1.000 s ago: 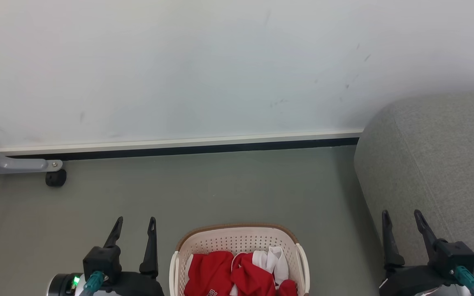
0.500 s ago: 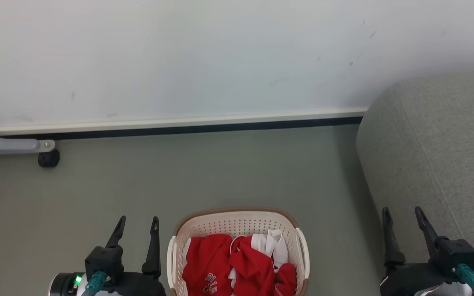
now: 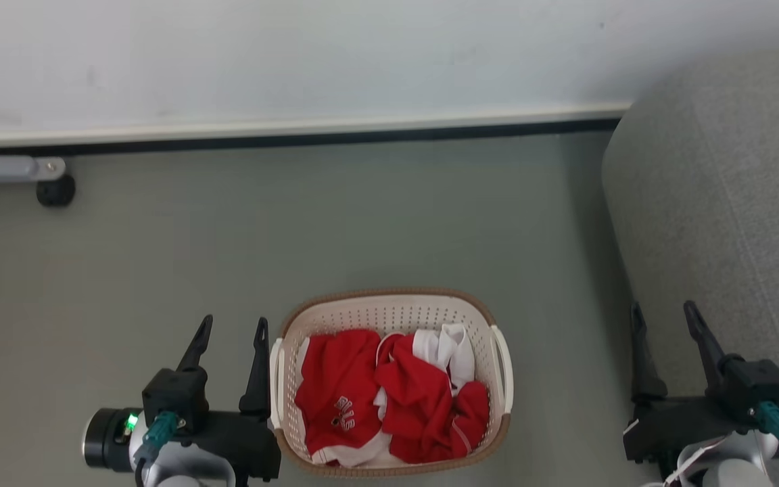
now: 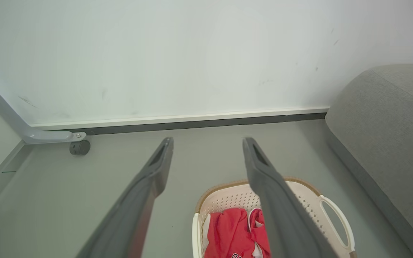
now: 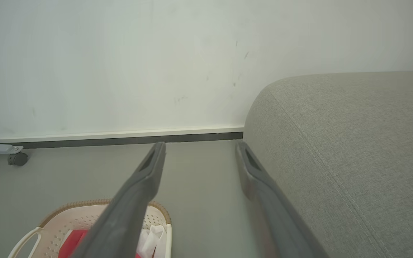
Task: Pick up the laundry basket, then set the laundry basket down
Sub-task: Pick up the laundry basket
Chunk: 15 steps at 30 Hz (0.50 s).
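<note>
The laundry basket (image 3: pixel 389 310) stands on the grey floor, cream-white and perforated, with a brown rim and white side handles; red and white clothes lie inside. It also appears low in the left wrist view, laundry basket (image 4: pixel 235 197), and at the bottom left of the right wrist view, laundry basket (image 5: pixel 66 218). My left gripper (image 3: pixel 235 326) is open, just left of the basket's left handle, holding nothing. My right gripper (image 3: pixel 663 312) is open too, well to the right of the basket, beside the sofa.
A grey sofa (image 3: pixel 721 203) rises at the right, close to my right gripper. A white wall with a dark baseboard (image 3: pixel 295 138) runs across the back. A grey metal leg with a black caster (image 3: pixel 55 191) sits at the far left. Open floor lies beyond the basket.
The head camera has tilted downward, so the basket, wall and sofa sit higher in the picture and more of the basket shows. Both grippers stay open beside it.
</note>
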{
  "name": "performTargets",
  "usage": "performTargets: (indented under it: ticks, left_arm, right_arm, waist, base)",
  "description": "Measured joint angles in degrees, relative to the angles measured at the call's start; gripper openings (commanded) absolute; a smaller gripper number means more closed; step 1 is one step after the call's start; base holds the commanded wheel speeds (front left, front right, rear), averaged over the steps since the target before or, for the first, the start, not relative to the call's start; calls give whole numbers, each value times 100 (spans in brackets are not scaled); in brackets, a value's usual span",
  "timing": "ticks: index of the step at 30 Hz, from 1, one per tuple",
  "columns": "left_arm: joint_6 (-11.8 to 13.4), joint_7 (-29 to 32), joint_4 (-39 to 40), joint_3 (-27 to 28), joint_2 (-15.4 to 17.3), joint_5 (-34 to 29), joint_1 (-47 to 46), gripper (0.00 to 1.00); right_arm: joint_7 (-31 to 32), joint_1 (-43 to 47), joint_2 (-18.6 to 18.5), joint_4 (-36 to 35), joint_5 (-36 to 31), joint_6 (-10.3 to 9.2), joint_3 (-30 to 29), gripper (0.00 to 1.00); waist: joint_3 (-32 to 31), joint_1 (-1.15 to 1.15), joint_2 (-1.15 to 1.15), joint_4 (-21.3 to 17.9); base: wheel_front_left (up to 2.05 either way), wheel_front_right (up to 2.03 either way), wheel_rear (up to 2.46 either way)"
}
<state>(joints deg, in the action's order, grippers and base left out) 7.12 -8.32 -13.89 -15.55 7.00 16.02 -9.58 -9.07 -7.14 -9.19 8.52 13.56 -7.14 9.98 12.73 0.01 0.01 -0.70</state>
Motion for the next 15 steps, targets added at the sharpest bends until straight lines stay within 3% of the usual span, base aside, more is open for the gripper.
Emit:
performTargets:
  ticks: [15]
  left_arm:
    - [-5,99,-2,-40,-8,-158,-761,100]
  right_arm:
    - [76,-660,-66,-2,-41,9,-16,100]
  waist:
    - [1097,1,0,12]
  base:
    - [0,0,0]
